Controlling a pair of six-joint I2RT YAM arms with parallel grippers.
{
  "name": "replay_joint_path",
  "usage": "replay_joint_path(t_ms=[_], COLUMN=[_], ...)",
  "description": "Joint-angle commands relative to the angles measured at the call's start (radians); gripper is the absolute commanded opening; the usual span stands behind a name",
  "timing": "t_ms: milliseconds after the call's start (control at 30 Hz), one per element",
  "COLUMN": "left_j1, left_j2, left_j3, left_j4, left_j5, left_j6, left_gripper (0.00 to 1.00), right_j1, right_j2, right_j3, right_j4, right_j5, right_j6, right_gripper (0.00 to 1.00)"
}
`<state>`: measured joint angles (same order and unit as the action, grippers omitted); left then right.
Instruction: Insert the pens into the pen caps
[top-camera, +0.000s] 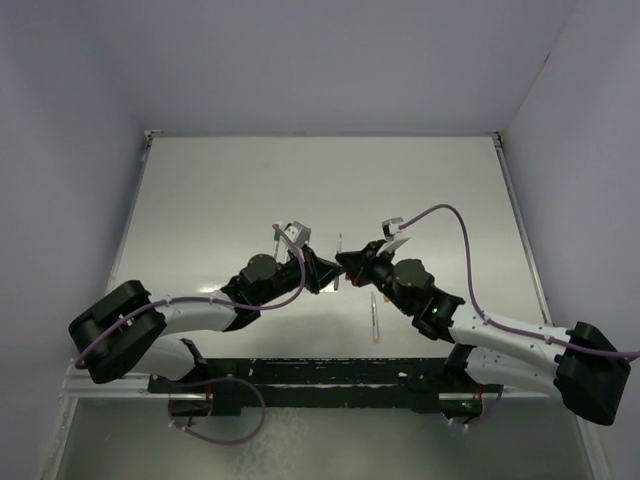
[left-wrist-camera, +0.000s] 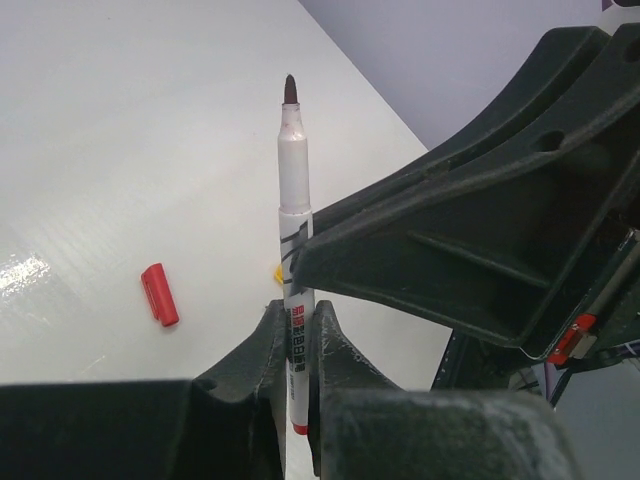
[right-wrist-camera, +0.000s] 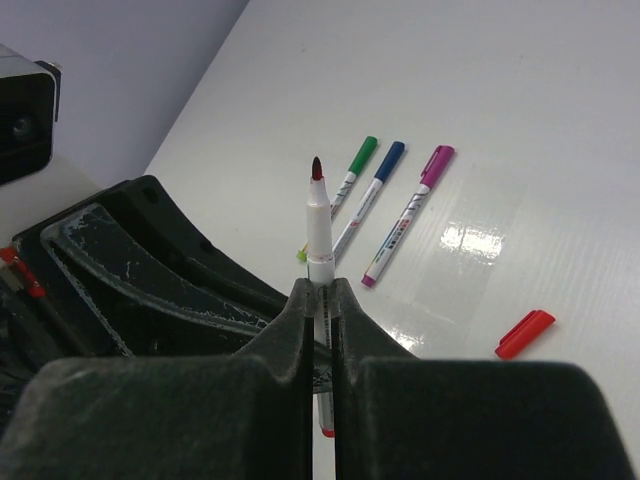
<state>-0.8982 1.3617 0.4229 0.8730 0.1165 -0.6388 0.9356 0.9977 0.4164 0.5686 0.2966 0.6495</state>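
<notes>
Both grippers are shut on the same uncapped white pen with a dark red tip (left-wrist-camera: 293, 180), held upright above the table. It also shows in the right wrist view (right-wrist-camera: 319, 215) and as a thin line in the top view (top-camera: 339, 252). My left gripper (left-wrist-camera: 296, 320) clamps its lower barrel. My right gripper (right-wrist-camera: 320, 295) clamps it just above, and the two meet mid-table (top-camera: 338, 266). A loose red cap (left-wrist-camera: 160, 294) lies on the table, also in the right wrist view (right-wrist-camera: 524, 333). Three capped pens, green (right-wrist-camera: 355, 165), blue (right-wrist-camera: 375, 185) and magenta (right-wrist-camera: 410, 215), lie side by side.
Another white pen with an orange-yellow end (top-camera: 374, 320) lies near the right arm. A yellow bit (left-wrist-camera: 279, 271) peeks out behind the held pen. The green-capped pen (top-camera: 275, 238) shows beside the left wrist. Walls bound the white table at the back and sides.
</notes>
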Motion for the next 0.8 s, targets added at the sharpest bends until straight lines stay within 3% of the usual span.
replay_joint_path(t_ms=[0, 133, 300, 367, 600, 767], left_j1=[-0.004, -0.004, -0.004, -0.004, -0.003, -0.004], left_j2=[0.0, -0.011, -0.053, -0.077, -0.192, -0.233], left_j3=[-0.017, -0.025, -0.03, -0.035, -0.019, 0.029], left_j4=[0.078, 0.051, -0.051, -0.102, -0.365, -0.565], left_j5=[-0.019, -0.045, -0.102, -0.124, -0.237, -0.288], left_j6=[-0.013, -0.021, -0.025, -0.028, -0.016, 0.015], left_gripper=[0.0, 0.0, 0.0, 0.0, 0.0, 0.0], right_j1=[0.001, 0.001, 0.001, 0.0, 0.001, 0.0], right_j2=[0.0, -0.002, -0.02, -0.036, -0.08, 0.024], right_j3=[-0.001, 0.006, 0.029, 0.052, 0.156, 0.289], right_j4=[0.051, 0.024, -0.035, -0.086, -0.365, -0.666], right_j5=[-0.015, -0.019, -0.005, 0.013, 0.141, 0.235], right_j6=[0.014, 0.012, -0.014, -0.027, 0.04, 0.111], right_gripper=[0.0, 0.03, 0.4, 0.46, 0.43, 0.34])
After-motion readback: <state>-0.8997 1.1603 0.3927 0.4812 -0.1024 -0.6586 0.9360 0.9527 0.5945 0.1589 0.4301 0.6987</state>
